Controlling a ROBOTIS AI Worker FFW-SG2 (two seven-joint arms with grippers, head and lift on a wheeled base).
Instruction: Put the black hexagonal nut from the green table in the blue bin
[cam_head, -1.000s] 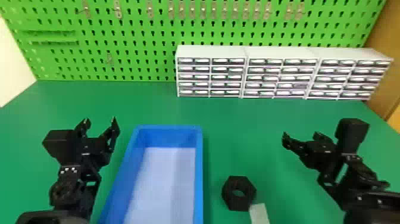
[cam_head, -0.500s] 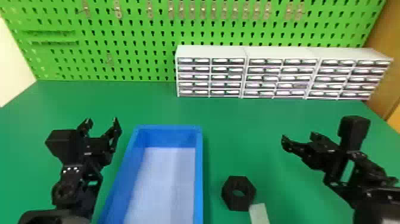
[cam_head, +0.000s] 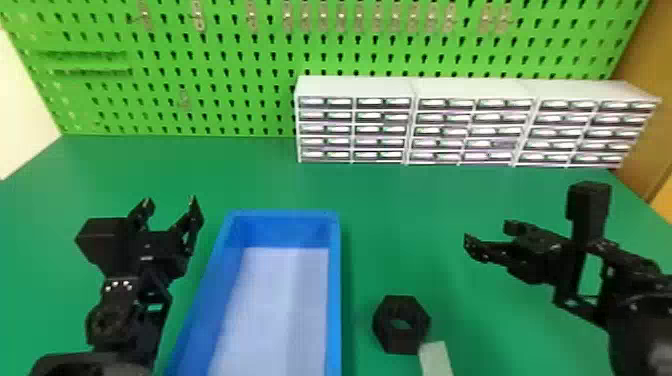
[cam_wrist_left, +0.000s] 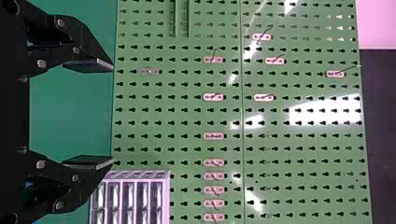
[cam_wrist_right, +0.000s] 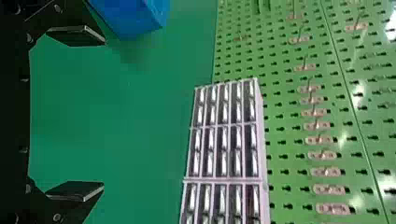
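Right hand (cam_head: 490, 233) shifted slightly, now standing wide open.

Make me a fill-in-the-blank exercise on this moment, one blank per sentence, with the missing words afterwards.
1. The black hexagonal nut lies on the ____-coloured table.
2. In the head view, the blue bin is on the ____ side of the nut (left or right).
3. The left gripper and the right gripper both have their fingers ____ (open or shut).
4. The number of drawer cabinets side by side before the pegboard is ____.

Missing words: green; left; open; three.
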